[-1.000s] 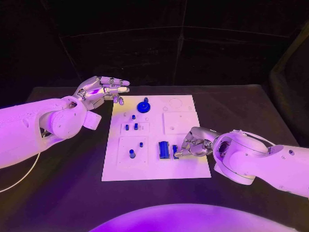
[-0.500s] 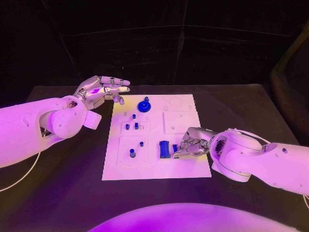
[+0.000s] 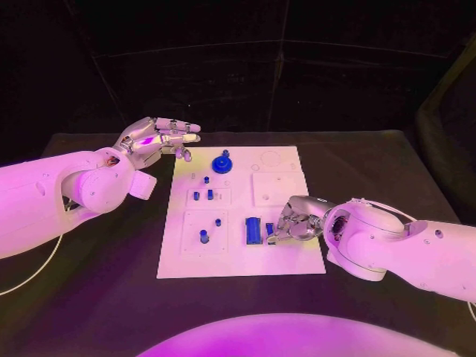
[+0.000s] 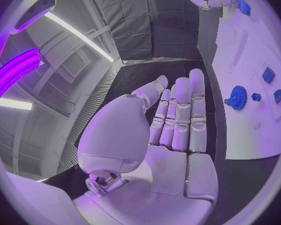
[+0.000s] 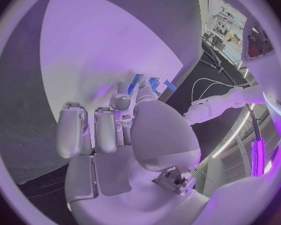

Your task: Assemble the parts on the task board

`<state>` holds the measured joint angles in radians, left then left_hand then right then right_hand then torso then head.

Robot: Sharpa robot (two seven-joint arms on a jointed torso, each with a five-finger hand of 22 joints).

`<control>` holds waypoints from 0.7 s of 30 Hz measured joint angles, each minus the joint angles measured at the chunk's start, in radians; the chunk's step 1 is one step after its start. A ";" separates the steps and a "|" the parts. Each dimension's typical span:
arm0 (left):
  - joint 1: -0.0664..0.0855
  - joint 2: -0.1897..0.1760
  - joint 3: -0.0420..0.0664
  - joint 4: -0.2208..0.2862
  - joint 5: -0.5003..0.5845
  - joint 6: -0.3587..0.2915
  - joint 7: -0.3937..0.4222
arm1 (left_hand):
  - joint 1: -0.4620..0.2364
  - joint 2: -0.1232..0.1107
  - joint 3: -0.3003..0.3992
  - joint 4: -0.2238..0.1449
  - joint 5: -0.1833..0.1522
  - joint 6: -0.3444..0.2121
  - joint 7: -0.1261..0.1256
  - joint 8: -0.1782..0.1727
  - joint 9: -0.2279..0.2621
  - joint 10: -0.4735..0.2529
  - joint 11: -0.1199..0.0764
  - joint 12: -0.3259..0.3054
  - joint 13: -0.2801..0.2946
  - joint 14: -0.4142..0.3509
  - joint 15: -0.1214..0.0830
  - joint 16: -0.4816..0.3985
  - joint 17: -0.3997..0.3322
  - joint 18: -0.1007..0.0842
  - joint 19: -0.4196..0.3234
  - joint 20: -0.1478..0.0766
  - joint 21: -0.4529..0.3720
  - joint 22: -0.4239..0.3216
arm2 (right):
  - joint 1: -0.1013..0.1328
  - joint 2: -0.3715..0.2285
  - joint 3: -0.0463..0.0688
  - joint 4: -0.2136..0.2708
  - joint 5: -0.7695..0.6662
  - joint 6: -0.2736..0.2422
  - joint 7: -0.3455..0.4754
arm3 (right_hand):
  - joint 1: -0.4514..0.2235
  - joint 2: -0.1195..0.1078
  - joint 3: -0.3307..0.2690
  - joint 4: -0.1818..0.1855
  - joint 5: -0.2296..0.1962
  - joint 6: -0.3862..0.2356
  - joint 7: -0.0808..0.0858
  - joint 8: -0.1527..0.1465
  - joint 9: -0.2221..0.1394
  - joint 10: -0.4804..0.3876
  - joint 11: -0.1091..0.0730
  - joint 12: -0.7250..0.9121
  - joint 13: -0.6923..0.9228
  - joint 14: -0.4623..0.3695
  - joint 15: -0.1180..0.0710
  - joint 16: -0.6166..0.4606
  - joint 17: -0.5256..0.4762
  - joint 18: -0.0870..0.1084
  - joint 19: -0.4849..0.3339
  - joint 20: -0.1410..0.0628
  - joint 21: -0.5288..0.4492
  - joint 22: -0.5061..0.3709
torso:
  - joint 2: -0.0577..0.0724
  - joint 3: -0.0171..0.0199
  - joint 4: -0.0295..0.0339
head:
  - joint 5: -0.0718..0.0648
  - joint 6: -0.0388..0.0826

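The white task board (image 3: 286, 256) lies mid-table. A blue gear (image 3: 222, 162) sits at its far end, and small blue pegs (image 3: 203, 195) stand nearer its middle. A blue block (image 3: 253, 229) stands in the near half, with a small blue piece (image 3: 269, 229) right beside it. My right hand (image 3: 297, 219) is low over the board's near right part. Its fingers are curled, and the thumb and a finger hover just beside that small piece (image 5: 136, 83). My left hand (image 3: 152, 137) hovers off the board's far left corner, fingers straight and empty (image 4: 175, 117), with the gear (image 4: 238, 97) to their right.
Two more blue pegs (image 3: 218, 222) (image 3: 204, 236) stand in the board's near left panel. The board's right column has bare white panels (image 3: 276, 186). Black table (image 3: 388, 171) surrounds the board on all sides.
My right hand has crept slightly left toward the blue block, its fingertips closing in at the small piece. The left hand has stayed where it was.
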<state>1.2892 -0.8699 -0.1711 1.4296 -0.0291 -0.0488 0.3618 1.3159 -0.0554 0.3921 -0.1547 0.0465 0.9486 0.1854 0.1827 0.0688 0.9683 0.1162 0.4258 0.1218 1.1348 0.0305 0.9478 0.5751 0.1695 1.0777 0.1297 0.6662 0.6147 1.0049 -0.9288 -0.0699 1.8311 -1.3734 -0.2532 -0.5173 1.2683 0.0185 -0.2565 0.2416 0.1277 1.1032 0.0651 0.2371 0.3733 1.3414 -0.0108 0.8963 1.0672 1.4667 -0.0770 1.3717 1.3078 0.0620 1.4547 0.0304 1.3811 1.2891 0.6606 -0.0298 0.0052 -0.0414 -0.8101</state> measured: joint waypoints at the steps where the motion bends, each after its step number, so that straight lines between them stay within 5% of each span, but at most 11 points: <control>1: 0.000 0.000 0.000 0.000 0.000 0.000 0.000 | 0.000 0.000 0.000 0.000 0.000 0.000 0.000 0.000 0.000 0.000 0.000 0.000 0.000 0.000 0.000 0.000 0.000 0.000 0.000 0.000 0.000 0.000 | 0.000 -0.004 0.000 0.004 0.001 -0.001 0.006 | -0.007 -0.007 -0.006 0.006 -0.022 -0.004 0.004 0.000 0.000 0.000 0.000 -0.004 0.000 0.000 0.000 -0.001 0.000 0.000 -0.002 0.002 0.000 -0.002 | 0.000 0.0001 0.0000 | 0.000 0.001; 5: 0.000 0.000 0.000 0.000 0.000 0.000 0.000 | 0.000 0.000 0.000 0.000 0.000 0.000 0.000 0.000 0.000 0.000 0.000 0.000 0.000 0.000 0.000 0.000 0.000 0.000 0.000 0.000 0.000 0.000 | 0.000 -0.023 0.000 0.013 0.022 -0.010 0.049 | -0.012 -0.012 -0.014 0.009 -0.063 -0.046 0.014 -0.022 -0.001 -0.033 0.013 -0.067 -0.042 0.000 0.002 -0.035 -0.003 0.000 -0.023 0.009 -0.033 -0.042 | 0.000 -0.0001 0.0003 | -0.002 0.005; 7: 0.000 0.000 -0.001 0.000 0.000 0.000 0.000 | 0.000 0.000 0.000 0.000 0.000 0.000 0.000 0.000 0.000 0.000 0.000 0.000 0.000 0.000 0.000 0.000 -0.001 0.000 0.000 0.000 0.000 0.000 | 0.000 -0.035 0.000 0.015 0.052 -0.019 0.091 | 0.002 0.002 -0.010 0.001 -0.063 -0.075 0.024 -0.038 -0.005 -0.085 0.023 -0.169 -0.113 0.000 0.015 -0.101 -0.047 0.017 -0.060 0.014 -0.091 -0.115 | -0.001 -0.0004 0.0004 | -0.003 0.009; 12: 0.000 0.000 -0.001 0.001 0.000 0.000 0.001 | 0.000 0.000 0.000 0.000 0.000 0.000 0.000 0.000 0.000 -0.004 0.003 0.000 0.000 -0.004 0.004 0.000 -0.002 0.000 0.000 0.000 -0.004 -0.001 | 0.010 -0.064 -0.001 -0.016 0.227 -0.056 0.255 | 0.110 0.025 0.012 -0.057 0.005 -0.104 0.043 -0.051 -0.007 -0.155 0.036 -0.306 -0.214 -0.007 0.029 -0.236 -0.161 0.039 -0.120 0.027 -0.193 -0.237 | -0.008 -0.0040 0.0004 | -0.009 0.032; 15: 0.000 0.005 -0.005 -0.001 0.000 0.000 0.002 | 0.000 0.000 -0.006 0.006 0.000 0.000 0.000 0.000 0.000 -0.007 0.000 0.000 0.000 -0.004 0.004 0.000 -0.003 0.000 -0.003 0.003 -0.004 -0.003 | 0.034 -0.062 -0.001 -0.073 0.374 -0.075 0.362 | 0.174 0.046 0.023 -0.087 0.015 -0.133 0.065 -0.067 -0.011 -0.235 0.060 -0.423 -0.306 -0.126 0.050 -0.571 -0.434 0.102 -0.289 0.043 -0.464 -0.545 | -0.016 -0.0076 0.0015 | -0.021 0.054; 19: -0.001 0.022 -0.024 -0.018 0.005 0.000 0.006 | -0.008 0.006 -0.012 0.012 0.000 -0.012 0.001 0.000 0.000 -0.035 0.006 -0.001 -0.007 -0.051 0.010 -0.040 -0.025 0.000 -0.037 0.006 -0.033 -0.017 | 0.059 -0.028 0.002 -0.190 0.618 -0.087 0.528 | 0.255 0.075 0.034 -0.120 0.002 -0.183 0.111 -0.111 -0.045 -0.314 0.108 -0.625 -0.526 -0.302 0.112 -0.902 -0.647 0.110 -0.450 0.094 -0.743 -0.756 | -0.033 -0.0129 0.0039 | -0.030 0.080; 21: -0.002 0.037 -0.029 -0.038 0.009 0.000 0.010 | -0.020 0.005 -0.014 0.014 0.000 -0.018 0.000 0.000 -0.001 -0.041 0.012 -0.015 -0.017 -0.119 0.021 -0.117 -0.062 0.000 -0.093 0.015 -0.079 -0.042 | 0.064 0.004 0.007 -0.258 0.719 -0.086 0.595 | 0.284 0.084 0.037 -0.137 0.001 -0.184 0.113 -0.131 -0.067 -0.304 0.125 -0.689 -0.628 -0.370 0.139 -1.032 -0.740 0.109 -0.496 0.124 -0.851 -0.828 | -0.044 -0.0156 0.0046 | -0.033 0.094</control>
<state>1.2870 -0.8327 -0.1996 1.3919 -0.0199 -0.0488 0.3716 1.2959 -0.0500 0.3778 -0.1404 0.0465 0.9305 0.1854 0.1827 0.0678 0.9270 0.1284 0.4108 0.1046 1.0155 0.0512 0.8304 0.5127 0.1691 0.9847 0.1450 0.5875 0.5726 1.0690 -0.9247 -0.0629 1.5727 -0.6540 -0.3394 0.0776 1.5522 0.1022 -0.2196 0.1051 0.1282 0.9189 0.1778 0.1062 0.3063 1.0373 0.1146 0.2074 0.4396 1.0969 0.0619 0.3392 0.5681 0.1715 0.9588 0.1543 0.5297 0.4612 0.6165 -0.0454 0.0098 -0.0740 -0.7164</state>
